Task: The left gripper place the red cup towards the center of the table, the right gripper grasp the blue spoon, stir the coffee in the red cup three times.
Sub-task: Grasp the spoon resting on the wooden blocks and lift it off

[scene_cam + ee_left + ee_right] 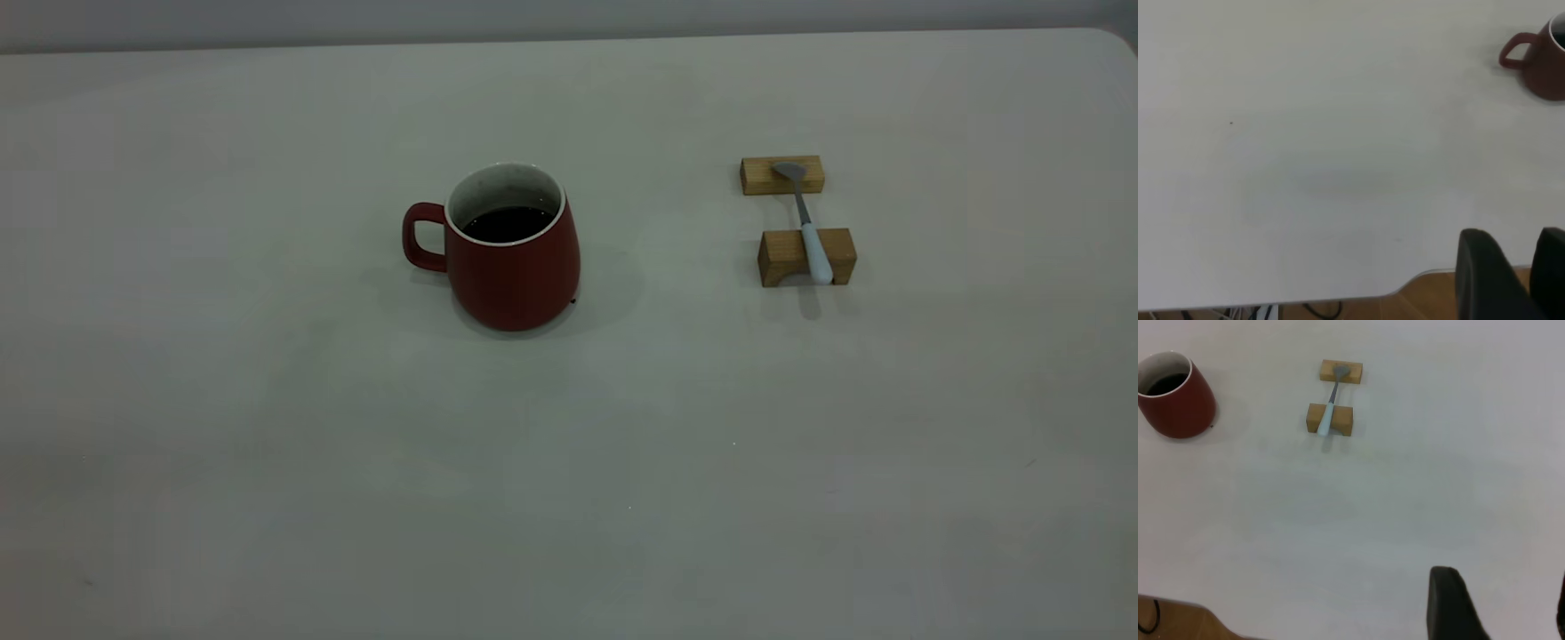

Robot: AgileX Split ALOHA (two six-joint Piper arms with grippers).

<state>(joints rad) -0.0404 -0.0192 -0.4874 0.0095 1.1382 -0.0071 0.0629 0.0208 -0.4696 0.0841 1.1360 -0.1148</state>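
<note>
The red cup (516, 267) stands upright near the middle of the table (267, 462), its handle towards the left, with dark coffee (507, 224) inside. To its right the blue spoon (811, 242) lies across two wooden blocks, bowl on the far one. Neither arm shows in the exterior view. The left gripper (1513, 235) hovers open over the table's near edge, far from the cup (1545, 63). Over bare table the right gripper (1503, 575) is open, well short of the spoon (1328, 415) and the cup (1178, 403). Both hold nothing.
The far wooden block (763, 176) and the near one (784, 258) carry the spoon. The table's rounded corner (1116, 40) shows at the back right. Beyond the near edge in the left wrist view lies wooden floor (1405, 307) with cables.
</note>
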